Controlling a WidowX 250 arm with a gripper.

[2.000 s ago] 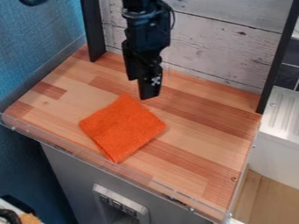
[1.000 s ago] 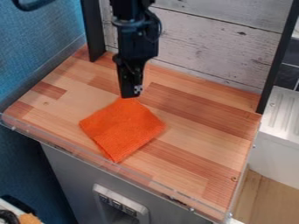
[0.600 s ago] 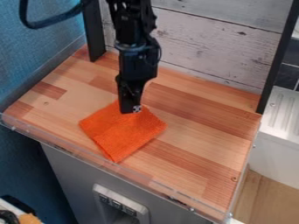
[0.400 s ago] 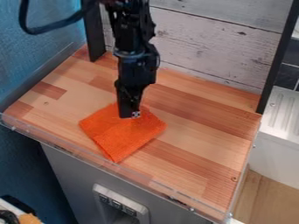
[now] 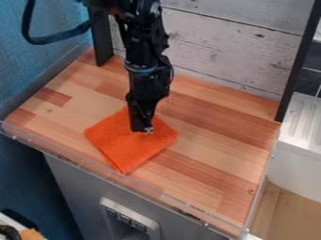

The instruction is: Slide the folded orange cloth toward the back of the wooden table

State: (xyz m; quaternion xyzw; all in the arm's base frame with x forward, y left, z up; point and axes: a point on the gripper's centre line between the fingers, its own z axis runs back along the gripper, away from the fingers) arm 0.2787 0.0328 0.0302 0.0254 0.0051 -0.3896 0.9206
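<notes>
currently has the gripper (image 5: 141, 131) pointing down over the upper part of the orange cloth (image 5: 128, 152), perhaps touching it. can't tell how far open, nor whether gripping any fabric. as for the cloth, lies flat on the wooden counter (image 5: 216, 145), left of the middle, turned like a diamond, with one corner towards the front edge. can see a black cable (image 5: 59, 36) looping beside the arm (image 5: 143, 51), pale planks (image 5: 232, 51) behind, and a black post (image 5: 100, 37) at the left, another at the right.
</notes>
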